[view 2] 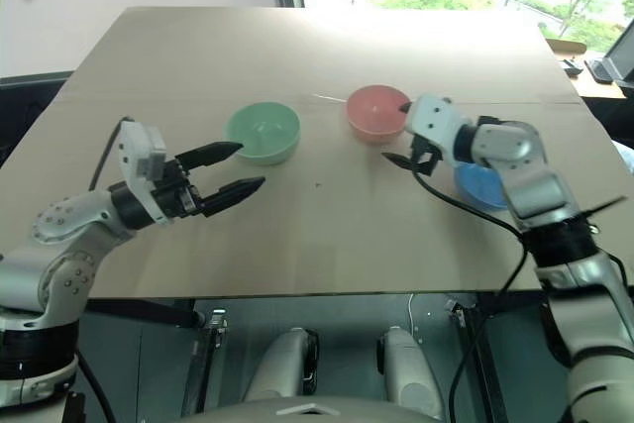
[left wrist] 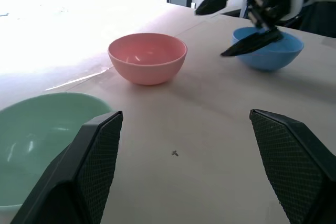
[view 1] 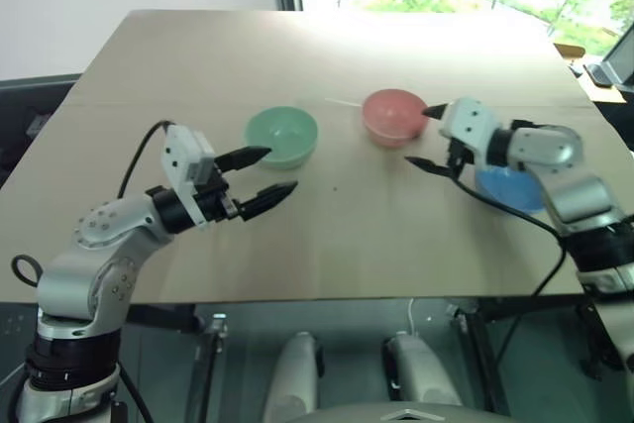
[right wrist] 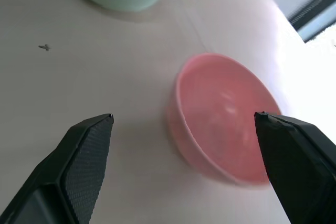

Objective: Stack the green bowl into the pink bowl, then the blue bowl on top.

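The green bowl [view 1: 282, 137] sits upright on the table left of centre, empty. The pink bowl [view 1: 394, 117] stands to its right, also empty. The blue bowl [view 1: 511, 188] lies nearer the right edge, partly hidden behind my right arm. My left gripper [view 1: 269, 171] is open, its fingertips just at the green bowl's near rim without holding it. My right gripper [view 1: 428, 136] is open beside the pink bowl's right side, to the left of the blue bowl, with nothing between its fingers. In the right wrist view the pink bowl [right wrist: 223, 121] lies between the fingers.
The bowls stand on a tan table [view 1: 327, 235] whose front edge runs just ahead of my arms. A window lies beyond the far edge. A small dark speck [view 1: 335, 186] marks the tabletop between the grippers.
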`<state>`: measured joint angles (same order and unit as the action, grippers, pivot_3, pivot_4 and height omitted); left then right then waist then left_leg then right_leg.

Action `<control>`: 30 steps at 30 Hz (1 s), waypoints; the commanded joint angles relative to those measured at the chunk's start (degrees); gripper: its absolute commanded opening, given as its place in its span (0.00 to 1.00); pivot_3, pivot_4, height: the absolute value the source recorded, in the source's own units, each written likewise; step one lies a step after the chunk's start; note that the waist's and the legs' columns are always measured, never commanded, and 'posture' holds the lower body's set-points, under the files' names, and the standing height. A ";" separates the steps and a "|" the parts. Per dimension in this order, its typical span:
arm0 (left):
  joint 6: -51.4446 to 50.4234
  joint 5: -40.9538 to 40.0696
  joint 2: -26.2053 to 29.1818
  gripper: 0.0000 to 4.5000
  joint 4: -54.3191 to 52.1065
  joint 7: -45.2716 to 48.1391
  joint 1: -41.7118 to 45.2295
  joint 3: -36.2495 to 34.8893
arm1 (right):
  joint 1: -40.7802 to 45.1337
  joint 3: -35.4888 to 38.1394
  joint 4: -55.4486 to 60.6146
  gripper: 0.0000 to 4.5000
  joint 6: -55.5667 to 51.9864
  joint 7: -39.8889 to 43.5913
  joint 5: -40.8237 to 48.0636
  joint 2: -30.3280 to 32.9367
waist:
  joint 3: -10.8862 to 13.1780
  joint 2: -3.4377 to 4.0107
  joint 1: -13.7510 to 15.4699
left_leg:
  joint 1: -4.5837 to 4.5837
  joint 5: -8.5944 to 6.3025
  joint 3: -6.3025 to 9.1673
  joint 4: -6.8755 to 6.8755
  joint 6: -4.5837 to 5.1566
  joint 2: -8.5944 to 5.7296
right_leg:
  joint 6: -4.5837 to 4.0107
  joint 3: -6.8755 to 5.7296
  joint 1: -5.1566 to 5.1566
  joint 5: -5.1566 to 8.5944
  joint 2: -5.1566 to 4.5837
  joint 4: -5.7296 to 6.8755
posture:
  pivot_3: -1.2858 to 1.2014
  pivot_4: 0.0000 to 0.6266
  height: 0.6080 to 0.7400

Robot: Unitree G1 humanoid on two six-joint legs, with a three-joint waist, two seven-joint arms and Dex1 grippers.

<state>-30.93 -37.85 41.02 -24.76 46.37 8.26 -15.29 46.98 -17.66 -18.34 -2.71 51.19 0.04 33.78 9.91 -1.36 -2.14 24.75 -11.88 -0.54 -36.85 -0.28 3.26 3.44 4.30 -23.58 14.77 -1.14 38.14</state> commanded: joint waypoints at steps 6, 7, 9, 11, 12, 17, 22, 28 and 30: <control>-0.88 -4.27 1.52 0.91 -11.19 -1.42 -6.71 -5.10 | 14.41 -3.42 -31.05 1.00 17.31 1.49 -8.57 -7.25 | 0.01 0.00 0.02 | 0.00 0.00 0.03 0.05 -0.01 -0.01 | -0.02 -0.04 0.01 -0.01 -0.04 -0.04 | 0.52 0.24 1.00; -1.03 -5.18 1.95 0.91 -11.93 -0.73 -7.67 -5.88 | 15.58 -3.54 -33.68 1.00 18.39 1.39 -9.27 -7.79 | 0.01 0.00 -0.14 | -0.01 0.00 0.04 0.06 -0.01 -0.01 | -0.02 -0.05 0.01 -0.01 -0.04 -0.02 | 0.52 0.24 1.00; -1.07 -6.27 2.09 0.93 -12.66 -0.91 -8.69 -7.04 | 17.53 -3.28 -37.97 0.83 20.12 0.90 -10.21 -8.80 | 0.02 0.01 -0.29 | -0.03 0.00 0.02 0.07 -0.01 -0.01 | -0.02 -0.04 0.01 -0.01 -0.03 -0.01 | 0.52 0.24 1.00; -1.06 -7.11 1.89 0.93 -13.04 -1.73 -8.93 -7.50 | 18.88 -2.81 -41.02 0.66 21.45 0.91 -10.73 -9.46 | 0.02 0.02 -0.28 | -0.05 0.01 0.03 0.07 -0.01 -0.01 | -0.03 -0.05 0.01 -0.01 -0.03 0.01 | 0.52 0.24 1.00; -1.02 -7.37 1.75 0.93 -13.32 -2.02 -9.17 -7.67 | 19.40 -2.80 -42.21 0.58 22.26 0.84 -11.20 -9.61 | 0.02 0.02 -0.31 | -0.05 0.01 0.04 0.07 -0.01 -0.01 | -0.03 -0.05 0.01 -0.01 -0.02 0.02 | 0.52 0.24 1.00; -0.33 -8.02 1.28 0.93 -13.71 -2.54 -10.28 -8.09 | 20.66 -2.29 -44.98 0.12 24.63 1.72 -11.83 -10.31 | 0.02 0.02 -0.28 | -0.06 0.00 0.03 0.07 -0.01 -0.01 | -0.03 -0.04 0.01 -0.01 -0.03 0.04 | 0.52 0.24 1.00; 0.17 -7.89 0.48 0.93 -13.54 -3.57 -11.56 -7.60 | 20.81 -1.51 -44.23 0.00 27.10 3.35 -11.49 -10.10 | 0.04 0.05 -0.31 | -0.06 0.01 0.03 0.07 -0.01 -0.01 | -0.03 -0.04 0.00 -0.01 -0.02 0.07 | 0.52 0.24 1.00; 1.12 -7.70 0.41 0.93 -12.84 -2.59 -12.59 -7.88 | 13.41 -1.14 -24.01 0.00 16.96 20.76 -5.14 -4.99 | 0.06 0.08 0.02 | -0.06 0.00 0.05 0.08 -0.01 -0.01 | -0.03 -0.05 0.01 0.00 -0.03 0.08 | 0.52 0.24 1.00; 1.35 -7.67 0.41 0.93 -12.20 -2.35 -12.36 -7.55 | 8.34 -1.60 -11.86 0.00 6.50 26.18 -2.39 -2.29 | 0.06 0.08 0.17 | -0.04 0.00 0.10 0.07 -0.01 0.00 | -0.03 -0.11 0.03 0.00 -0.04 0.08 | 0.52 0.24 1.00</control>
<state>-30.94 -45.05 41.27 -35.80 43.61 -4.34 -21.89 58.31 -19.86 -40.58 12.14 71.69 -6.05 29.44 9.97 -1.28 -1.97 24.72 -11.87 -0.44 -36.77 -0.28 3.25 3.41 4.19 -23.55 14.77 -1.19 38.20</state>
